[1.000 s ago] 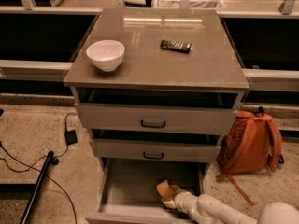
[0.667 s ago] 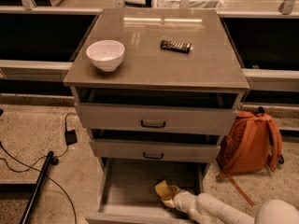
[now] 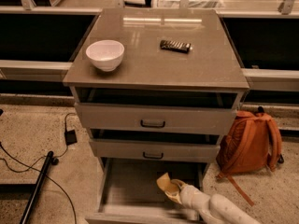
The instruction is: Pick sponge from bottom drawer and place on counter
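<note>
yellow sponge [image 3: 163,181] sits low in frame, inside the bottom drawer [image 3: 126,183], right of centre and toward the front, held in the gripper and lifted off the drawer floor. gripper [image 3: 174,191] is right up against it on its lower-right side, touching it. grip state: closed on the sponge, the tip blends into the sponge's colour. white arm [image 3: 215,209] comes in from the bottom-right corner, angled up-left over the drawer's front right part.

bottom drawer is pulled well out, grey floor showing on the left half. middle drawer [image 3: 153,149] and top drawer [image 3: 153,120] above it are each out a little, dark gaps over their fronts, dark handles centred.

up top, the counter [image 3: 154,71] is glossy grey-brown w/ light reflections near the back edge. white bowl [image 3: 105,55] upright at front-left. dark snack bar [image 3: 175,45] lies flat, right of the bowl and further back, well apart from it.

floor: orange backpack [image 3: 250,141] leans just beside the cabinet's right side. on the left, thin black cables [image 3: 18,164], a small black box [image 3: 71,136] on one of them, and a black pole [image 3: 39,185] running diagonally to the bottom edge.
</note>
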